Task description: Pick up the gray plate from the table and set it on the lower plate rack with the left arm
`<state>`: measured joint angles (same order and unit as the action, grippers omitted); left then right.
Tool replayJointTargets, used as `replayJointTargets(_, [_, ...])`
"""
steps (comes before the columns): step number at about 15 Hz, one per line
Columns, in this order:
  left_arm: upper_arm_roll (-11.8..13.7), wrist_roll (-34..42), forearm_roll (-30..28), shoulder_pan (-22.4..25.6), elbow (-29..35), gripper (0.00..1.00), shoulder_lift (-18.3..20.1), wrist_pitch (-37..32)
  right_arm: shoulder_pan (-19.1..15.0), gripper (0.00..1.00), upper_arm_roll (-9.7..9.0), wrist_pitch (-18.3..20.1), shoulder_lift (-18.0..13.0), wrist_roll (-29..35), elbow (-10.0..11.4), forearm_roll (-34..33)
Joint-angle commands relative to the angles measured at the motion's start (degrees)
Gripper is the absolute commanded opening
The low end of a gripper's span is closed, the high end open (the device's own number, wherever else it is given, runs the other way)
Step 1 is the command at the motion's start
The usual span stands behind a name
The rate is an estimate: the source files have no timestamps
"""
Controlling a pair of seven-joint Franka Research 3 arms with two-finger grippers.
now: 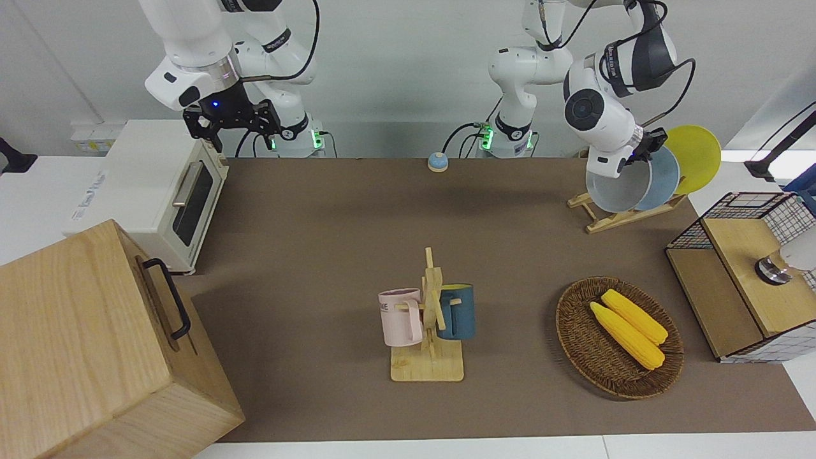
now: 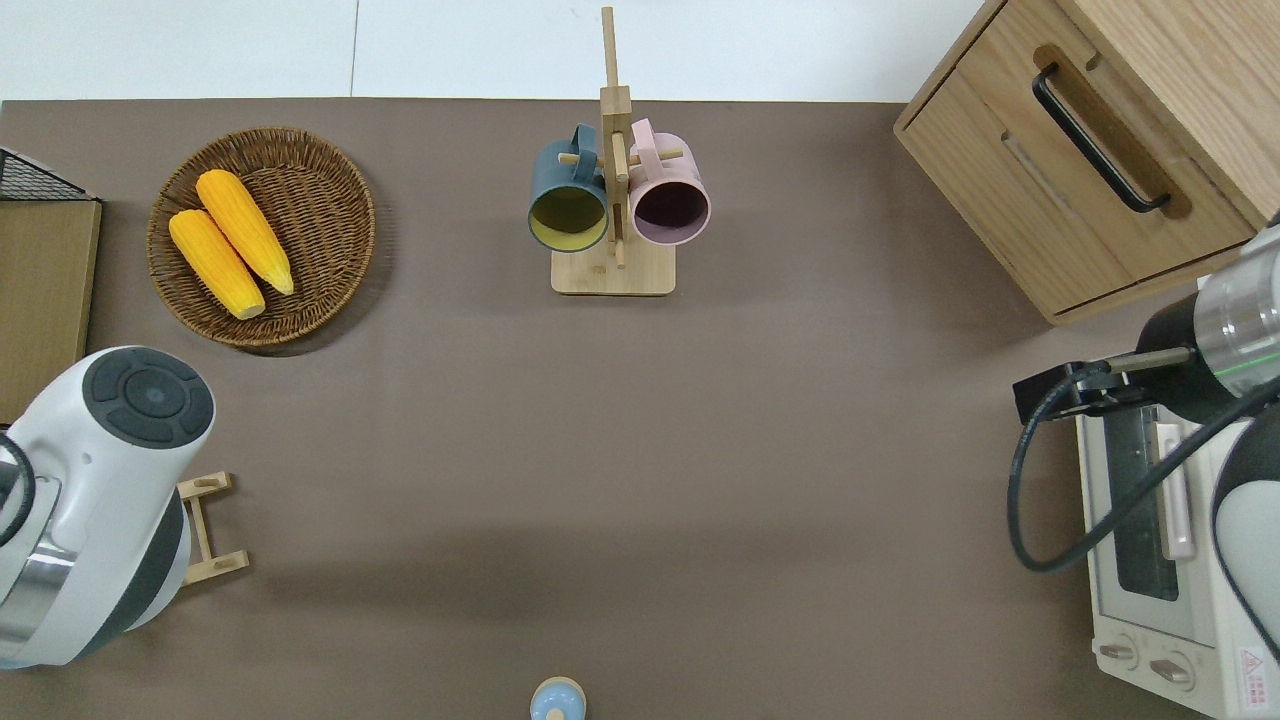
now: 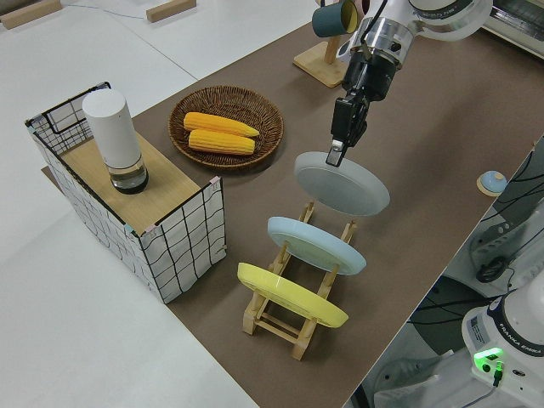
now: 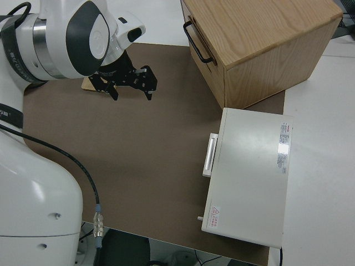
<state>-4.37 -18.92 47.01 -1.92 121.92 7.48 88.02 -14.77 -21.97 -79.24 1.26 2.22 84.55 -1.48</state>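
L gripper (image 3: 337,153) pinching rim of round pale gray plate (image 3: 342,183), tilted like sky-blue plate (image 3: 316,244) to drop into light-wood peg rack (image 3: 291,327) slot beside it. R arm parked, fingers spread.

1. The round pale gray plate (image 3: 342,182) is plain, faintly bluish.
2. The sky-blue round plate (image 3: 316,244) and the yellow round plate (image 3: 291,294) are unpatterned.
3. The slotted wooden rack (image 3: 274,321) is light tan.
4. The flat worktop (image 1: 331,242) is matte brown.
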Motion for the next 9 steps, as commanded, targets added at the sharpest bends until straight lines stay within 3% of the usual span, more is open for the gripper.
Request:
replayJointTargets(1, [0.2,-3.3,1.5,-0.8,0.9,0.00,-1.9,0.3,-1.4,0.983,-1.15,0.7,-0.1,0.7,-0.4,-0.4])
replayJointTargets(9, [0.2,-5.7,1.5,-1.2,2.4,0.00,-3.4,0.6,-1.4,0.983,-1.24,0.7,-0.1,0.7,-0.3,-0.4])
